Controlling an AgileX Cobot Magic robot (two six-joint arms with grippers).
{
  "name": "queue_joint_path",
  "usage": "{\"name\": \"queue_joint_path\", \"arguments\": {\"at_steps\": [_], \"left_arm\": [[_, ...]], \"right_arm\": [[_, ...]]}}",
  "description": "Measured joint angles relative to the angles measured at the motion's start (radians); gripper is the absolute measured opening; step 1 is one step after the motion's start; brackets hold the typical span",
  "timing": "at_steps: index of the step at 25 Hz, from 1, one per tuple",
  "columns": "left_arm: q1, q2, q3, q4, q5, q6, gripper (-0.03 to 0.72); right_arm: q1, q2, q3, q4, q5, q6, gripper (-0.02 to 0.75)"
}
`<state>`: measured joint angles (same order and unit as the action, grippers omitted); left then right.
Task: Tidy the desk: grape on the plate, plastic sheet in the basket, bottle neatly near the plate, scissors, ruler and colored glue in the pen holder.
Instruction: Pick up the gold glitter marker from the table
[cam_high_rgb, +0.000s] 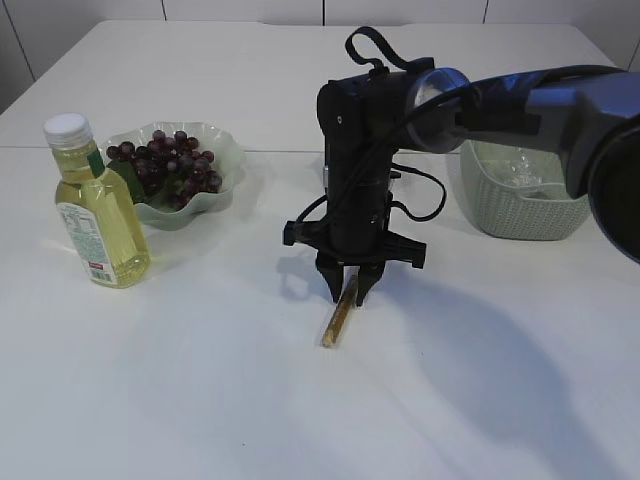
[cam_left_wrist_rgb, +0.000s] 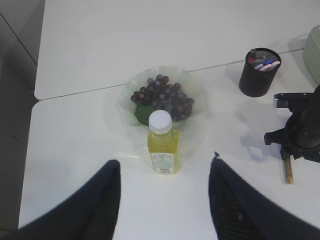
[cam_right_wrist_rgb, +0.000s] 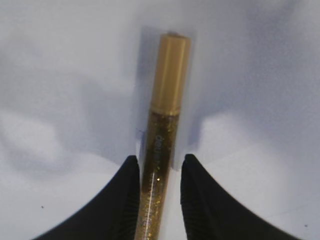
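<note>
A gold glitter glue pen lies on the white table. My right gripper points down over it, jaws narrowly open on either side of its far end. In the right wrist view the pen runs between the fingers, touching the left one, with a small gap at the right. Purple grapes lie on the pale green plate. The yellow bottle stands upright beside it. My left gripper is open and empty, high above the bottle.
A green woven basket stands at the back right with something clear inside. The black pen holder holds several coloured items; it is hidden behind the right arm in the exterior view. The table's far edge and a seam run behind the plate.
</note>
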<state>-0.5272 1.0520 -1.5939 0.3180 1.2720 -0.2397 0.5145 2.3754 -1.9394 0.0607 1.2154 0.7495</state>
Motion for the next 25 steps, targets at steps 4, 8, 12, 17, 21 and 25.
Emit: {"name": "queue_joint_path", "arguments": {"at_steps": [4, 8, 12, 17, 21, 25], "left_arm": [[0.0, 0.0, 0.0, -0.002, 0.0, 0.0, 0.416], [0.0, 0.0, 0.0, -0.005, 0.0, 0.0, 0.416], [0.0, 0.0, 0.0, -0.008, 0.0, 0.0, 0.416], [0.0, 0.0, 0.0, -0.01, 0.0, 0.0, 0.416], [0.0, 0.0, 0.0, -0.01, 0.0, 0.0, 0.416], [0.0, 0.0, 0.0, -0.01, 0.0, 0.0, 0.416]], "right_arm": [[0.0, 0.0, 0.0, 0.0, 0.0, 0.0, 0.239], [0.0, 0.0, 0.0, -0.001, 0.0, 0.0, 0.239], [0.0, 0.0, 0.0, -0.001, 0.0, 0.0, 0.239], [0.0, 0.0, 0.0, -0.001, 0.0, 0.0, 0.239], [0.0, 0.0, 0.0, 0.005, 0.0, 0.0, 0.239], [0.0, 0.0, 0.0, 0.021, 0.0, 0.0, 0.239]]}}
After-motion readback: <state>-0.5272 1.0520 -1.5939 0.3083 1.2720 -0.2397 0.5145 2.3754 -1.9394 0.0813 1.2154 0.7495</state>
